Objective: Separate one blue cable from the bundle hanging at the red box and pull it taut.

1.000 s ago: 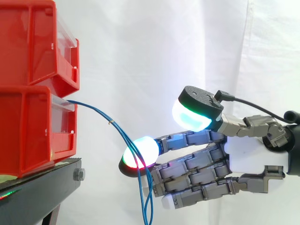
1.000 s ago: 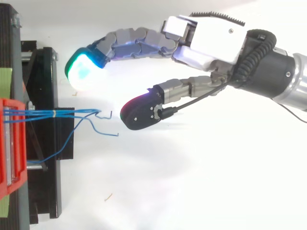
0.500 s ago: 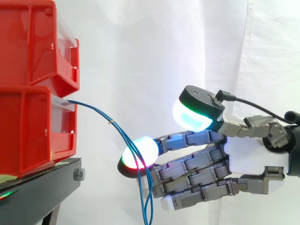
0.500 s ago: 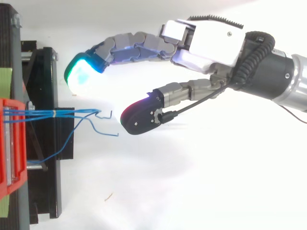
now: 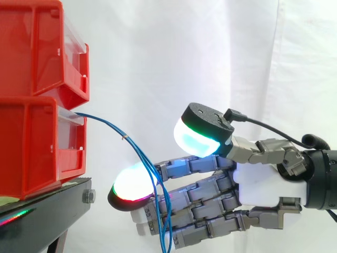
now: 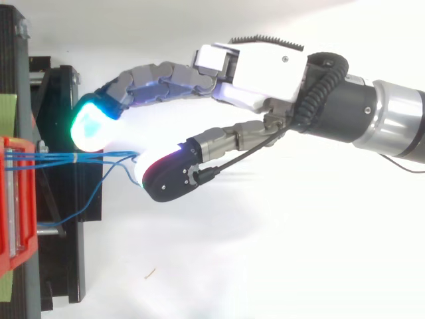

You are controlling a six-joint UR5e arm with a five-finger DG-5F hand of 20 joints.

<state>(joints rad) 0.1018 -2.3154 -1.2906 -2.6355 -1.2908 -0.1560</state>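
I am holding my robot hand [image 5: 263, 179] level, wrist to the right and fingers stretched left toward the lower red box [image 5: 37, 147] on the black stand [image 5: 47, 211]. The hand is open: the fingers are only gently curved, and the thumb [image 5: 197, 138] is sitting well above the fingertip [image 5: 130, 184] that is glowing white, green and red. The bundle of blue cables [image 5: 124, 138] is hanging out of that box and drooping across my fingers, then running off the side view's bottom edge. From above, the thumb is covering the cable ends, so I cannot tell whether any cable is touching a pad.
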